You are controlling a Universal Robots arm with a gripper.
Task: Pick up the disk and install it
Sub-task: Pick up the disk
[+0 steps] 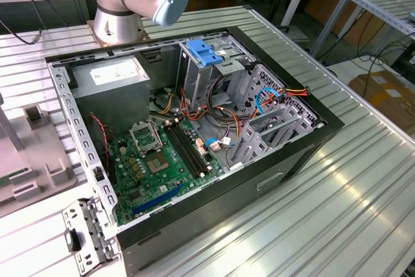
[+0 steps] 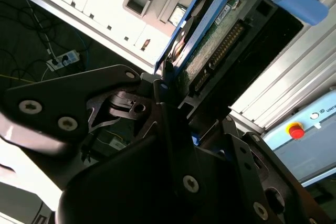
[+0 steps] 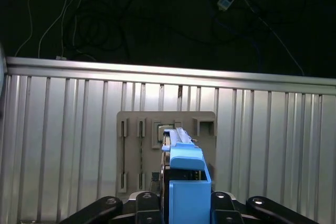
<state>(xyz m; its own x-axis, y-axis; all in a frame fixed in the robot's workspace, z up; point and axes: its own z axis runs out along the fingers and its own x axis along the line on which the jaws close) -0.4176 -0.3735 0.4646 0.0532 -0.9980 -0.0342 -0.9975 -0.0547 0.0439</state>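
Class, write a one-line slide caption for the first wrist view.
Gripper shut on the blue-railed disk, with a grey slotted fixture on the ribbed table beyond.

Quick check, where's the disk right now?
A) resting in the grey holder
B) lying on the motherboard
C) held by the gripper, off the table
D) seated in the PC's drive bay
C: in the first wrist view the disk is clamped in the gripper, with the grey holder on the table beyond it.
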